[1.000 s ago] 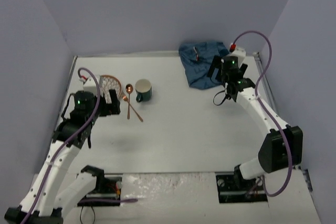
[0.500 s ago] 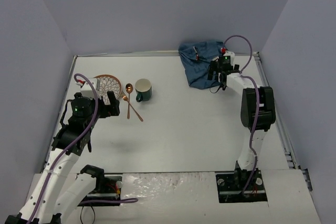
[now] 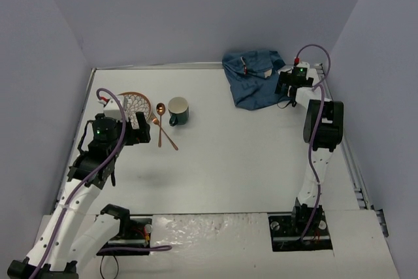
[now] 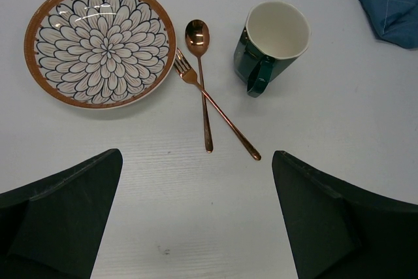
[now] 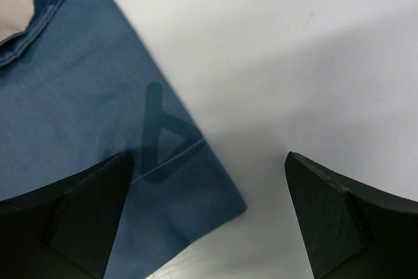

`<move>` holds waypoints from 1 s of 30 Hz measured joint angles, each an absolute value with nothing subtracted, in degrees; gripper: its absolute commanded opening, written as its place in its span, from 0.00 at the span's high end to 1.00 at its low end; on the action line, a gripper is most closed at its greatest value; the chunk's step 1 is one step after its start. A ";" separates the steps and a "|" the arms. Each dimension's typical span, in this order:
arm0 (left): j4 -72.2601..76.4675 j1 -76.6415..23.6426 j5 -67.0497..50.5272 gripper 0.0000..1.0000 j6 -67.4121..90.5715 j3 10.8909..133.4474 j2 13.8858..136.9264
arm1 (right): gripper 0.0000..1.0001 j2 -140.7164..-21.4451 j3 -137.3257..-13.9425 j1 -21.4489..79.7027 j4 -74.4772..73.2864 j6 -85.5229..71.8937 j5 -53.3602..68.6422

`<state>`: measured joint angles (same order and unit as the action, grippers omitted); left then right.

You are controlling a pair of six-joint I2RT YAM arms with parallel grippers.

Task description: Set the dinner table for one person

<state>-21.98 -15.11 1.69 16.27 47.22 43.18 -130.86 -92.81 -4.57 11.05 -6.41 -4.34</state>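
**Both tools wide apart, nothing held, desk under both**

Left tool [image 4: 196,159]: we see the jaws spread wide with nothing between them. It hangs over a bare patch of the desk [image 3: 261,155] on the left side. It does not touch the surface.

Outward from there:
- The handle ends of the spoon [image 4: 196,36] and the fork [image 4: 230,127] lie just past the fingertips. The two handles cross.
- The fork's tines sit just beside the rim of the plate [image 4: 100,42].
- The plate has a flower pattern and a brown rim. It lies flat on the desk, farther out and to the left.
- The mug [image 4: 277,31] is green outside and white inside. It stands upright to the right of the spoon, with its handle turned toward the tool.

Right tool [image 5: 209,161]: the jaws are also spread and hold nothing. It sits at the far right of the desk, over the edge of the blue cloth [image 5: 85,96]. Its left finger is above the cloth and its right finger is above bare white desk. The cloth lies rumpled on the desk, well apart from the mug.
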 measured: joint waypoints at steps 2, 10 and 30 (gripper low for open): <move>-21.98 -15.11 1.69 0.03 16.27 47.22 43.32 | 0.02 -131.46 -93.21 -4.60 11.80 -6.01 -3.01; -21.98 -15.11 1.72 0.03 16.26 47.22 43.33 | 0.06 -131.41 -92.20 -4.58 13.29 -5.23 -1.23; -22.00 -15.11 1.74 0.03 16.27 47.22 43.32 | 0.45 -127.81 -87.25 -4.34 12.80 -5.00 0.09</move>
